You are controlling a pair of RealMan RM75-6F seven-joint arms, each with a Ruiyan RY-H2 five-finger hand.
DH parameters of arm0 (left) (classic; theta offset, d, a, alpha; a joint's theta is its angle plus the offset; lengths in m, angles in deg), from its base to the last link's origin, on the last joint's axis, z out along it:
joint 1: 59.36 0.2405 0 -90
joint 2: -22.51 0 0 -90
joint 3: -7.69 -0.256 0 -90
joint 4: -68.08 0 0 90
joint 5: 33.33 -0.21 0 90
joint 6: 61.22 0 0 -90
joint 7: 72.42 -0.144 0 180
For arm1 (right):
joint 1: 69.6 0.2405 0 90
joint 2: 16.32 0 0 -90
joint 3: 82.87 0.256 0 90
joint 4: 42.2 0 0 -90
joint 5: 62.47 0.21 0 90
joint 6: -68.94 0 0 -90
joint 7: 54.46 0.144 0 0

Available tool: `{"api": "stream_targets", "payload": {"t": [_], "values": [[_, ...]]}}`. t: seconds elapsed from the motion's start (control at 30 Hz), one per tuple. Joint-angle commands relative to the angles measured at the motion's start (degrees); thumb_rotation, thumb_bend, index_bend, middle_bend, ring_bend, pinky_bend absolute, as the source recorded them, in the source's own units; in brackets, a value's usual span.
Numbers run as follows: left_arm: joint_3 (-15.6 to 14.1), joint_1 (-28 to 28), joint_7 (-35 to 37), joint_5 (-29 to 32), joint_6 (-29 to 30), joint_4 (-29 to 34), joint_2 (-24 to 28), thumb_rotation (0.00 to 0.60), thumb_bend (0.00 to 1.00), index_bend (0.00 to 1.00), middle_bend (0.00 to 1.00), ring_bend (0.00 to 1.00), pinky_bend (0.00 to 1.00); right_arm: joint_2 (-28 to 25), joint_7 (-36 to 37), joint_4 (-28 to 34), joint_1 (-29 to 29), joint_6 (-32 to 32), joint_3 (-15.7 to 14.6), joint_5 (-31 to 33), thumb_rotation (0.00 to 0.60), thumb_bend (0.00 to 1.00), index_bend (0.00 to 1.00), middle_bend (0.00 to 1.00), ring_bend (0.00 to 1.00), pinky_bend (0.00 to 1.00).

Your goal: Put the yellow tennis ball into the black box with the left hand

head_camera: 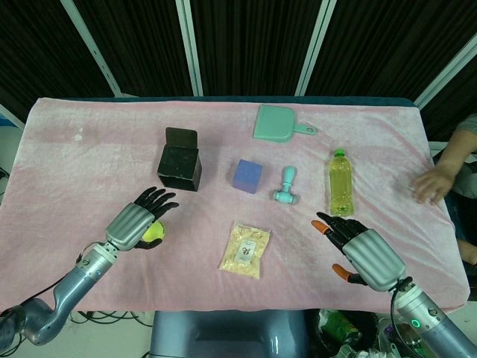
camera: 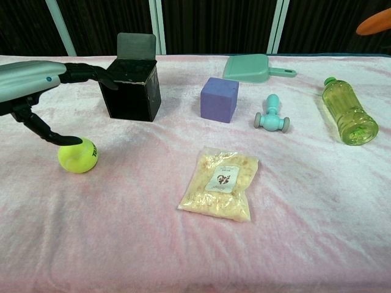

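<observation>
The yellow tennis ball [camera: 77, 155] lies on the pink cloth at the front left; in the head view the ball [head_camera: 155, 234] peeks out from under my left hand [head_camera: 139, 221]. My left hand [camera: 33, 82] hovers over it with fingers stretched out and apart toward the black box, and the thumb tip is in the air above the ball's near side. Nothing is gripped. The black box [head_camera: 179, 167] [camera: 131, 93] stands just beyond the ball with its lid flap upright. At the front right, my right hand [head_camera: 363, 252] is open and empty.
A purple cube [head_camera: 247, 176], a teal roller [head_camera: 285, 186] and a yellow-green bottle [head_camera: 340, 183] lie across the middle. There is a teal dustpan [head_camera: 274, 124] at the back and a snack bag [head_camera: 245, 250] at the front centre. A person's hand [head_camera: 436, 181] rests at the right edge.
</observation>
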Motion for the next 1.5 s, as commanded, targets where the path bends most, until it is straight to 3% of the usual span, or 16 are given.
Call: {"api": "stream_targets", "payload": {"t": [0.03,0.33,0.77,1.1,1.27,1.5], "values": [[-0.2,-0.4,-0.3,0.2,-0.3,-0.3,-0.6,0.6,0.22,0.16,0.08,0.0,0.0,0.9,0.5,-0.4,0.7,0.7,0.1,0.9,0.6,0.23,0.03,0.04,0.15,0.25],[-0.8,-1.9,0.4,0.7,-1.2,0.3,-1.5,0.6,0.22,0.16,0.08,0.0,0.01,2.8,-1.4,-1.7,2.0,0.7,1.0,2.2,0.6,0.23,0.03,0.04,0.15,0.25],[-0.8,-1.5,-3.3,2.7,0.5,3.3,0.8,0.6,0.22,0.16,0.08,0.0,0.01,-0.8,-3.0,1.1,1.5,1.2,1.5,8.0,0.6,0.23,0.03,0.04,0.15,0.25],[-2.4,4.3,-7.6,2.8,9.2,9.8,8.9,0.6,0.22,0.16,0.08,0.0,0.01,-4.7,-3.9,6.2,-3.8,-5.6,1.2,13.4,0.6,0.23,0.03,0.04,0.15,0.25],[-3.6,9.1,-6.7,2.8,15.6,12.9,14.3,0.6,0.22,0.16,0.07,0.0,0.01,-7.9,-7.5,8.9,-10.0,-11.7,-1.2,16.4,0.6,0.23,0.03,0.04,0.15,0.25],[-6.7,15.6,-4.0,1.5,22.9,12.1,18.2,0.6,0.22,0.15,0.07,0.0,0.01,-5.7,-8.9,7.2,-16.6,-18.3,-4.6,15.3,0.6,0.23,0.03,0.04,0.15,0.25]]}}
